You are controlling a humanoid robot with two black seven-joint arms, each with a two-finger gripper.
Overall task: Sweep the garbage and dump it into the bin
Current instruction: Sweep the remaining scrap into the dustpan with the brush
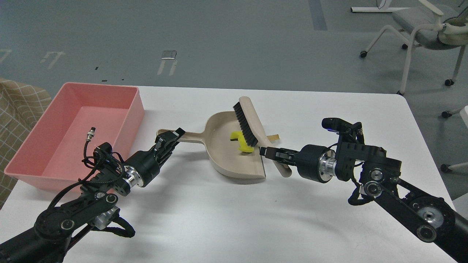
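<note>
The beige dustpan [226,160] lies on the white table, mouth to the right. My left gripper [169,138] is shut on its handle. My right gripper [270,153] is shut on the handle of a beige brush [252,122], whose black bristles reach over the pan's mouth. The yellow sponge piece [242,141] lies inside the pan, just left of the bristles. A tan crust edge of the bread slice [273,137] shows behind the brush at the pan's right edge; the rest of it is hidden. The pink bin [55,153] stands at the left, with nothing in it.
The white table [234,219] has its far edge behind the pan and its right edge near my right arm. A grey chair [424,33] stands on the floor at the far right. A checked cloth [18,106] lies left of the bin.
</note>
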